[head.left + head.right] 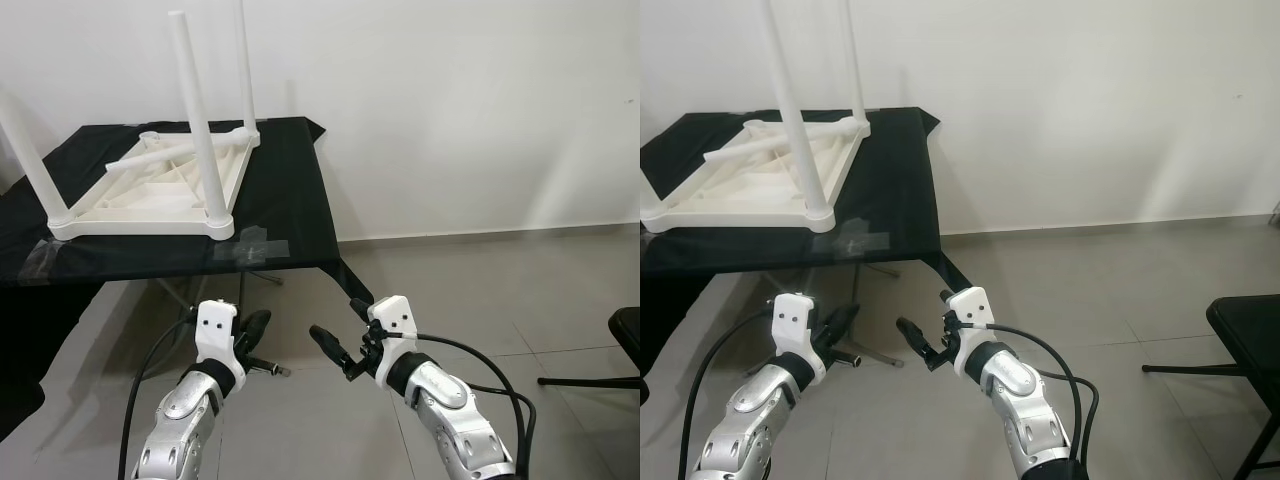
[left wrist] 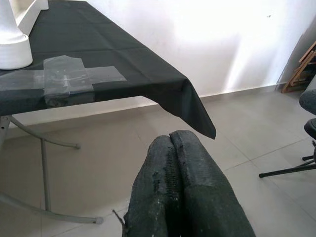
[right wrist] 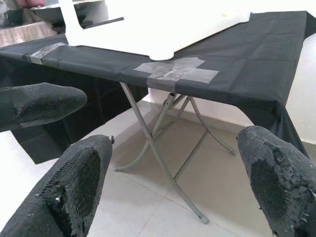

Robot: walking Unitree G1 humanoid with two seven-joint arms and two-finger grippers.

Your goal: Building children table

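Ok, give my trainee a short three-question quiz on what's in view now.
1. True or false: the white children's table stands upright on its legs.
2. Which pincer is open: A left, B right?
3. Fill in: clear tape is stuck on the black ____.

Key: 1 false, it lies upside down with three legs pointing up and a fourth leg lying loose on its underside. 2 B; the left one is shut. 3 tablecloth.
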